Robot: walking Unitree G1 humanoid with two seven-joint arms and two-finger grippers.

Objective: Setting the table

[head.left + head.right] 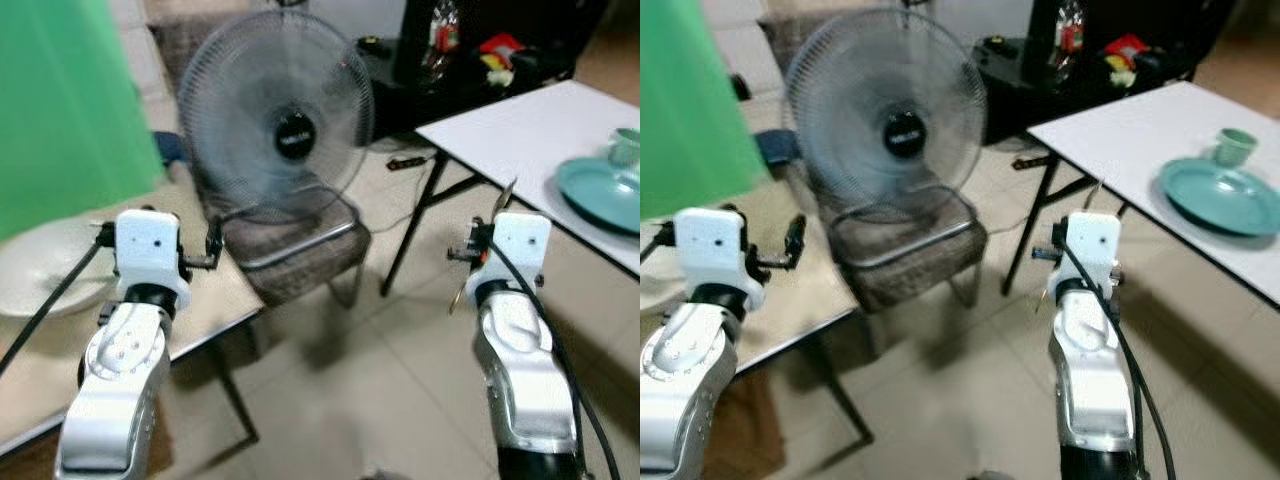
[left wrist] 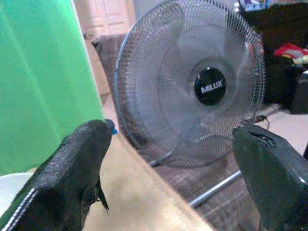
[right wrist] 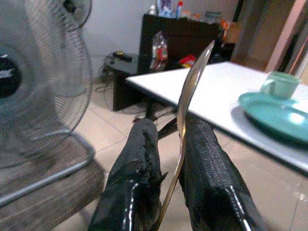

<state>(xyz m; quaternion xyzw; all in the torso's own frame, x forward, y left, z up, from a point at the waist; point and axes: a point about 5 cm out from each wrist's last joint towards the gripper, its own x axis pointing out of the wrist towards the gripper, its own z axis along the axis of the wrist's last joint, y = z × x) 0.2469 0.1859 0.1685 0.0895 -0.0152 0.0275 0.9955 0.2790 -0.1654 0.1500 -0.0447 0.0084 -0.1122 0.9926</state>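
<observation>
My right gripper is shut on a thin metal spoon, which stands upright between the black fingers. Its tip pokes up above the right wrist, short of the white table. On that table at the right lie a teal plate and a teal cup just behind it. My left gripper is open and empty over the corner of a beige side table, which carries a white plate.
A standing fan sits on a brown chair between the two tables. A green panel rises at the left. A dark cabinet with clutter stands behind. Tiled floor lies open between chair and white table.
</observation>
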